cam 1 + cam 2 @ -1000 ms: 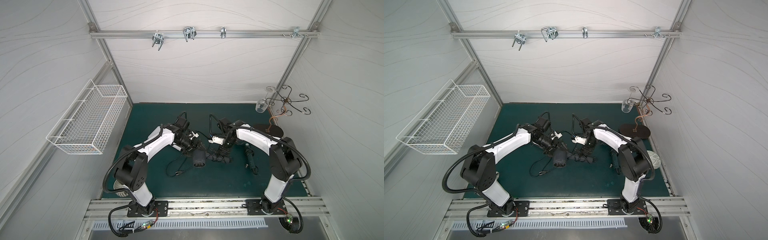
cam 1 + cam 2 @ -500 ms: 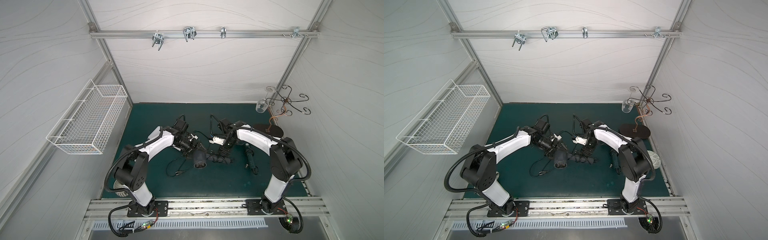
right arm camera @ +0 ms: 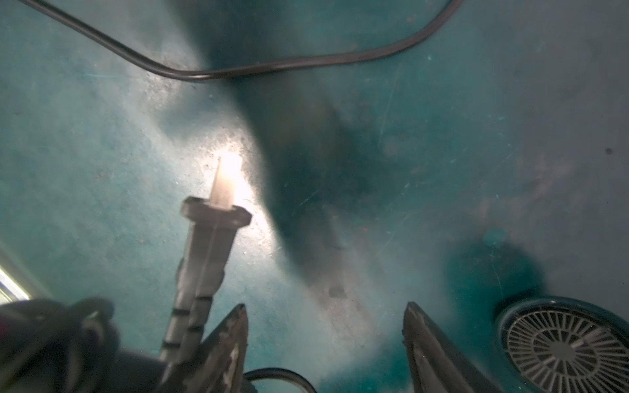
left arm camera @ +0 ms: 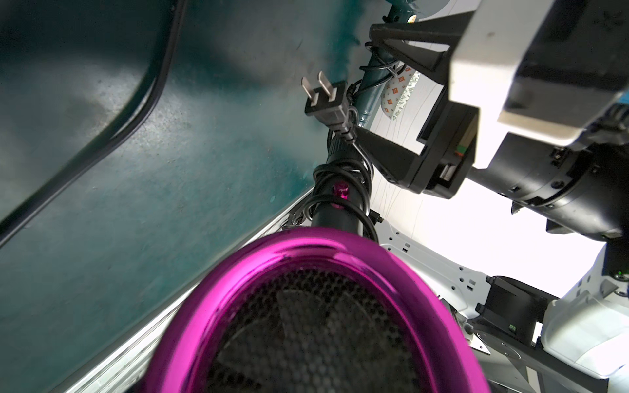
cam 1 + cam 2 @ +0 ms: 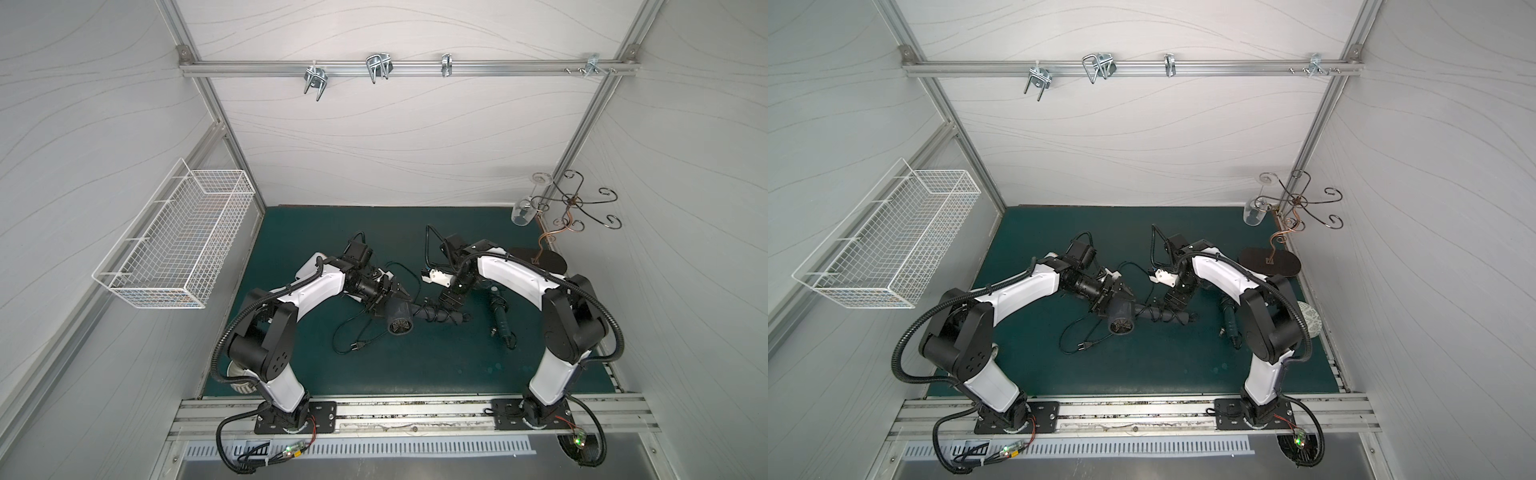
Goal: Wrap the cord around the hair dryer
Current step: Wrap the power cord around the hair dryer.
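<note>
While right claw (image 4: 364, 81) gapes | hair dryer (image 4: 316, 323) handle just beside

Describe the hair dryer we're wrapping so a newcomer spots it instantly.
On the green mat, look between the two arms: the hair dryer lies there, barrel in the left gripper, cord wound on its handle. Unlike the teal dryer lying untouched beside the right arm, it is black with a magenta ring around its barrel end.

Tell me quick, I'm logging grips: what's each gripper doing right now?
Left gripper: closed on the hair dryer, gripping its body.
Right gripper: open, holding nothing.
</note>
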Action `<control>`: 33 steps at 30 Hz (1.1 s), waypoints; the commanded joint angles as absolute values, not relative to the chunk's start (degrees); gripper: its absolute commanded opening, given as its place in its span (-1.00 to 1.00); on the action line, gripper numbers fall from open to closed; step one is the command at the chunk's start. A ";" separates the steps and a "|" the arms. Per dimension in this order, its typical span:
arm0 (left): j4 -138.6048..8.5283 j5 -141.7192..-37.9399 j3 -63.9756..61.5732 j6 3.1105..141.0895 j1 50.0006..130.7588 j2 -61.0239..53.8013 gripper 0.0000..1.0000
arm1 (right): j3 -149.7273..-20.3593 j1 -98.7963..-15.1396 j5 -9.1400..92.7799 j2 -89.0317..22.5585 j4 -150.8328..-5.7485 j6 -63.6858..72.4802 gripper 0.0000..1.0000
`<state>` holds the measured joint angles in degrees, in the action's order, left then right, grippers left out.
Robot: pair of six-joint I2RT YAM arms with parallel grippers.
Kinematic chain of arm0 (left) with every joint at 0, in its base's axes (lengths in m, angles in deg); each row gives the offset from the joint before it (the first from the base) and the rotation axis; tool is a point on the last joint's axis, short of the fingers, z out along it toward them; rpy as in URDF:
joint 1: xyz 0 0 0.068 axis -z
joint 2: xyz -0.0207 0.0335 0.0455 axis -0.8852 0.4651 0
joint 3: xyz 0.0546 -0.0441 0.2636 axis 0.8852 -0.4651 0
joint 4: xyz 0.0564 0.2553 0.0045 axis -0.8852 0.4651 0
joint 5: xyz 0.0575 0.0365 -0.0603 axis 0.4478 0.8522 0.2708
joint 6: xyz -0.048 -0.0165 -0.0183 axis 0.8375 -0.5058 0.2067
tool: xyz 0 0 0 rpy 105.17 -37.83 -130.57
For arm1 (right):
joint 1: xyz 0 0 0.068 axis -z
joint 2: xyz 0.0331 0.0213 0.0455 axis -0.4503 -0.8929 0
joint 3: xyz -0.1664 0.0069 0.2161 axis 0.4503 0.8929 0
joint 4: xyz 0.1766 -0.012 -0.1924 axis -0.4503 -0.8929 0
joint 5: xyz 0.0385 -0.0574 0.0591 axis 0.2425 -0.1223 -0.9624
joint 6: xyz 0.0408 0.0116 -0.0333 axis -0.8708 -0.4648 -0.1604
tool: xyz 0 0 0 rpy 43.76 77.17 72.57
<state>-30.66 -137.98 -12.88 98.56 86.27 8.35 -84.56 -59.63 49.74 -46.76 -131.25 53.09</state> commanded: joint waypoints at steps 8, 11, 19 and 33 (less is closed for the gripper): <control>-40.23 -143.32 -13.28 102.97 85.66 7.28 -1.00 | -85.77 -57.79 45.77 -45.52 -134.26 52.72 0.47; -40.25 -143.42 -13.94 102.94 85.66 6.96 -1.00 | -85.94 -57.32 45.68 -45.44 -134.22 52.31 0.47; -41.38 -143.84 -14.98 103.48 85.66 6.89 -1.00 | -86.90 -56.17 45.82 -45.80 -134.08 51.42 0.49; -42.31 -144.77 -15.33 104.29 85.66 6.38 -1.00 | -87.24 -53.87 46.36 -45.99 -134.70 50.68 0.52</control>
<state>-39.19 -140.25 -16.07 103.37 85.94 8.35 -85.92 -54.47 47.14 -46.76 -132.50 51.04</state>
